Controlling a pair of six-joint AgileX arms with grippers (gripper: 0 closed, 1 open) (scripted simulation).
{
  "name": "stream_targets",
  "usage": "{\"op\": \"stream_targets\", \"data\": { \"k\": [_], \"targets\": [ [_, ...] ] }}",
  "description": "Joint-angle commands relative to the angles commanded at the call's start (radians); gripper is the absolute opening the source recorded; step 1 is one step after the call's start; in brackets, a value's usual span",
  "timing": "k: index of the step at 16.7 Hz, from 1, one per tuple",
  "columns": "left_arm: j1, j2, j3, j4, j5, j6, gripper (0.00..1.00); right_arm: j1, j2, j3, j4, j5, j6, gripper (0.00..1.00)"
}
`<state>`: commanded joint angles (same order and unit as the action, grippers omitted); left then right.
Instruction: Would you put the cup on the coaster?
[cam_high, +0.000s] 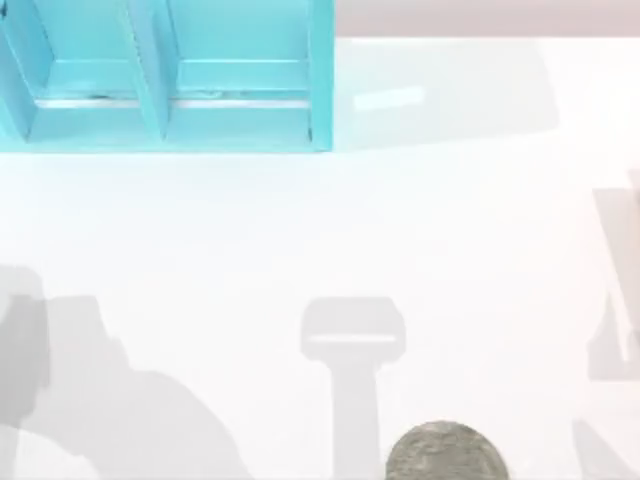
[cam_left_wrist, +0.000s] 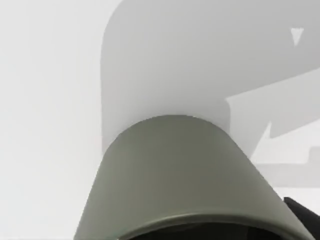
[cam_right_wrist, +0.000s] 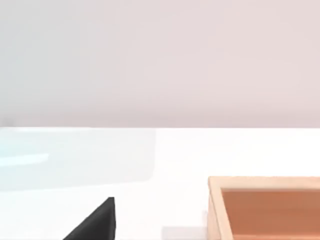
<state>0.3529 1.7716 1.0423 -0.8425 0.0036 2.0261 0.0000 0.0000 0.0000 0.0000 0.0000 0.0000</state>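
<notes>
Cup: the cup (cam_left_wrist: 185, 175) sits right under my left wrist camera, above the white tabletop (cam_left_wrist: 45, 100).
Coaster: the coaster (cam_high: 445, 455) lies at the near edge, right of centre.
Handling: looks light, stiff, smooth; I'd pinch the wall near the rim.
Fingers: can't tell, either arm.

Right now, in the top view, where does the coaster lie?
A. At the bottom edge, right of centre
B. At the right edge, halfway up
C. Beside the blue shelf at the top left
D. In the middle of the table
A: the coaster sits at the picture's bottom edge, right of centre, far from the blue shelf.
</notes>
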Motion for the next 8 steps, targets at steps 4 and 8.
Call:
{"op": "stream_targets", "data": {
  "k": [4, 8],
  "targets": [
    [-0.095, 0.011, 0.055, -0.056, 0.012, 0.217, 0.00, 0.000, 0.000, 0.000, 0.000, 0.000, 0.000, 1.00],
    [-0.249, 0.036, 0.145, -0.142, 0.030, 0.583, 0.00, 0.000, 0.000, 0.000, 0.000, 0.000, 0.000, 1.00]
  ]
}}
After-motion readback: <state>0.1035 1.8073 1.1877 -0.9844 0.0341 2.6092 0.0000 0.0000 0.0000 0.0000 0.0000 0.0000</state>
